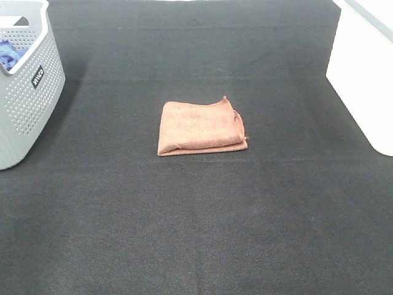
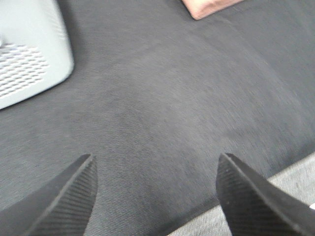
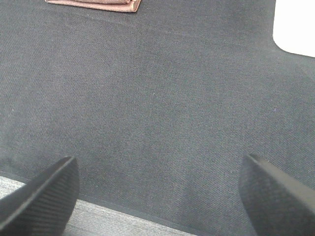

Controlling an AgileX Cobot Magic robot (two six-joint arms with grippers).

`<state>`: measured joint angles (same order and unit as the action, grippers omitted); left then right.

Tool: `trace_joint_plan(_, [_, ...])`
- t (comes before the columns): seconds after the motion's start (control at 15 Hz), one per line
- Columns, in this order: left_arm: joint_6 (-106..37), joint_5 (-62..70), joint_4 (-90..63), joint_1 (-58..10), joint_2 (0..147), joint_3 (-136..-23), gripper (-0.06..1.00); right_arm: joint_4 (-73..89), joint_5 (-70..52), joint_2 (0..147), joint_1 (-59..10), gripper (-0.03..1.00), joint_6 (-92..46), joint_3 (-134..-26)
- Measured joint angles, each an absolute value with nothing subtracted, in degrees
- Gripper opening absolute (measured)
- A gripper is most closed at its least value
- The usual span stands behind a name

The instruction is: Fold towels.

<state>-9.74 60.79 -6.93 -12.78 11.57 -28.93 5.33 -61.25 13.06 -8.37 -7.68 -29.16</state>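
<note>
We see a soft, matt cloth towel (image 1: 199, 128) on the bench's (image 1: 196, 233) rough woven mat beside a perforated plastic basket (image 1: 27, 92).

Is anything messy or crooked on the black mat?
Only a little. The reddish towel lies folded in the middle of the black mat, but its layers don't line up: one corner pokes up and the right edge is ragged. Both grippers are open, away from it. The grey basket stands upright.

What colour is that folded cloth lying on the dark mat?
Reddish-brown folded microfibre cloth; clearest in the exterior high view.
</note>
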Motion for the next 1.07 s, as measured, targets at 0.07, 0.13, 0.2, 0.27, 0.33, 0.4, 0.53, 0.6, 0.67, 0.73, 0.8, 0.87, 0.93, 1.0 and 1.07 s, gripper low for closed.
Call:
trace_joint_plan(0.07, [-10.83, 60.68, -7.39, -12.78, 11.57, -28.65, 0.66, 5.33, -61.25, 13.06, -8.37, 0.83, -7.79, -29.16])
trace_joint_plan(0.13, [-11.17, 60.68, -7.45, -12.78, 11.57, -28.59, 0.66, 5.33, -61.25, 13.06, -8.37, 0.83, -7.79, -29.16])
trace_joint_plan(0.2, [-11.29, 60.68, -7.62, -12.78, 11.57, -28.59, 0.66, 5.33, -61.25, 13.06, -8.37, 0.83, -7.85, -29.16])
trace_joint_plan(0.27, [-11.29, 60.68, -7.62, -12.78, 11.57, -28.59, 0.66, 5.33, -61.25, 13.06, -8.37, 0.83, -7.85, -29.16])
trace_joint_plan(0.33, [-11.29, 60.68, -7.62, -12.78, 11.57, -28.59, 0.66, 5.33, -61.25, 13.06, -8.37, 0.83, -7.85, -29.16])
trace_joint_plan(0.4, [-11.29, 60.68, -7.62, -12.78, 11.57, -28.59, 0.66, 5.33, -61.25, 13.06, -8.37, 0.83, -7.85, -29.16])
trace_joint_plan(0.53, [-11.29, 60.68, -7.62, -12.78, 11.57, -28.59, 0.66, 5.33, -61.25, 13.06, -8.37, 0.83, -7.85, -29.16])
trace_joint_plan(0.6, [-11.29, 60.68, -7.62, -12.78, 11.57, -28.59, 0.66, 5.33, -61.25, 13.06, -8.37, 0.83, -7.85, -29.16])
trace_joint_plan(0.67, [-11.29, 60.68, -7.62, -12.78, 11.57, -28.59, 0.66, 5.33, -61.25, 13.06, -8.37, 0.83, -7.85, -29.16])
trace_joint_plan(0.73, [-11.29, 60.68, -7.62, -12.72, 11.57, -28.59, 0.66, 5.33, -61.25, 13.06, -8.37, 0.83, -7.85, -29.16])
trace_joint_plan(0.8, [-11.29, 60.68, -7.68, -11.63, 11.52, -28.59, 0.66, 5.33, -61.25, 13.06, -8.37, 0.83, -7.85, -29.16])
trace_joint_plan(0.87, [-11.29, 60.68, -7.68, -11.63, 11.52, -28.59, 0.66, 5.33, -61.25, 13.06, -8.37, 0.83, -7.85, -29.16])
trace_joint_plan(0.93, [-11.29, 60.68, -7.68, -9.8, 11.12, -28.59, 0.66, 5.33, -61.25, 13.06, -8.37, 0.83, -7.85, -29.16])
trace_joint_plan(1.0, [-11.29, 60.68, -7.68, -7.33, 10.2, -28.59, 0.66, 5.33, -61.25, 13.06, -8.14, 0.83, -7.85, -29.16])
trace_joint_plan(1.07, [-11.29, 60.68, -7.68, -5.16, 8.77, -28.59, 0.66, 5.33, -61.25, 13.06, -7.05, 0.83, -7.85, -29.16])
